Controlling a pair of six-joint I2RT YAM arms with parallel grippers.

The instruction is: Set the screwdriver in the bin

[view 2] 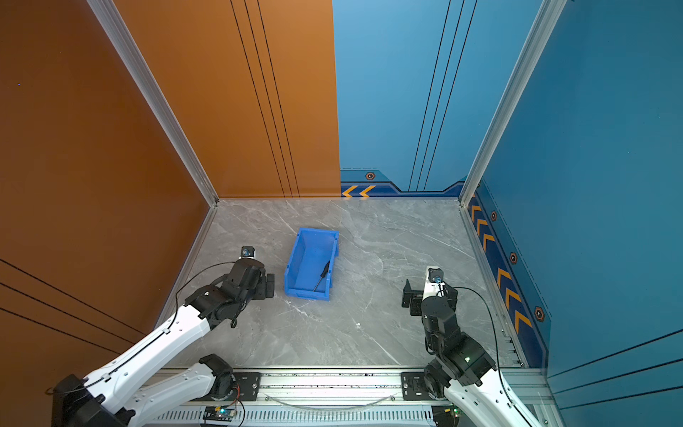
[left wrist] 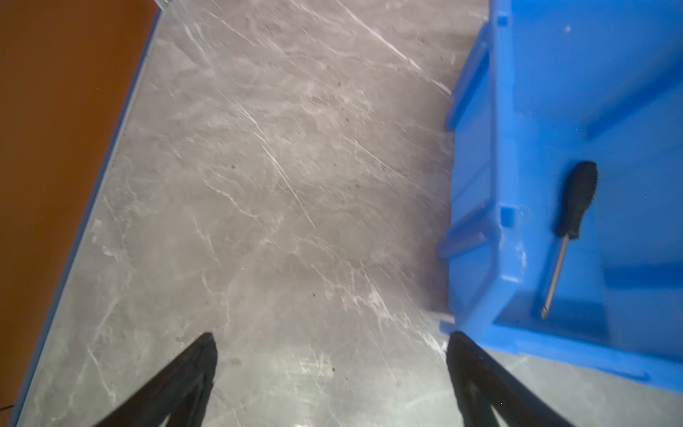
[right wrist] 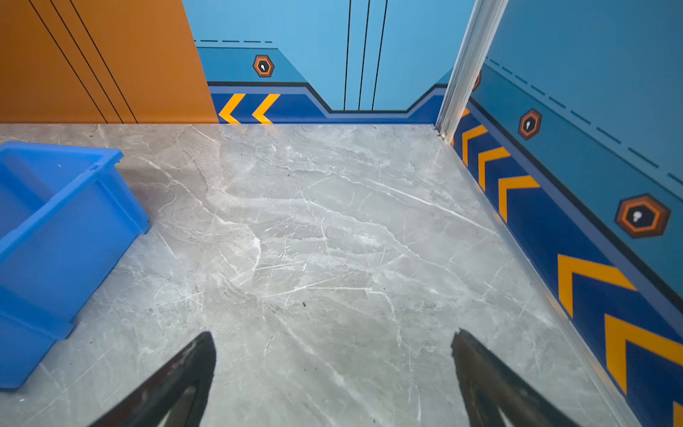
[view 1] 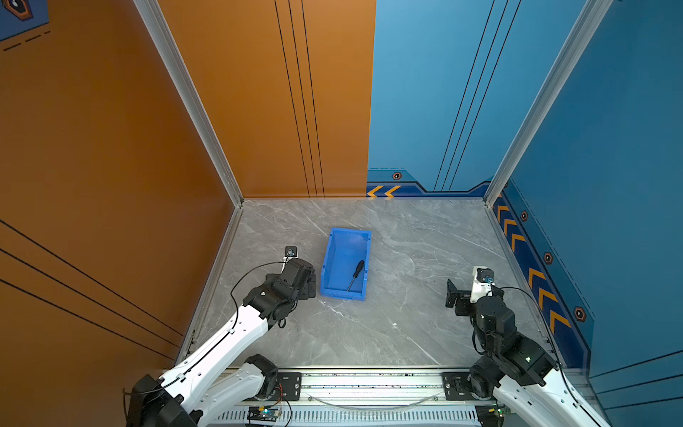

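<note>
The bright blue bin (view 1: 330, 255) (view 2: 295, 255) stands near the middle of the grey marble table in both top views. The screwdriver (view 1: 356, 275) (view 2: 322, 275) (left wrist: 571, 218), black handle and thin silver shaft, lies inside it on the floor near the right wall, tip toward the low front edge. My left gripper (view 1: 312, 284) (left wrist: 330, 344) hovers just left of the bin (left wrist: 517, 155), open, with only bare table between its fingers. My right gripper (view 1: 451, 294) (right wrist: 332, 344) hovers far right, open and empty; the bin (right wrist: 74, 222) shows at that view's edge.
An orange wall runs close along the left of the table (view 1: 369, 332), a blue wall with chevron stripes (view 1: 539, 281) along the right. An aluminium rail with the arm bases (view 1: 369, 384) lines the front edge.
</note>
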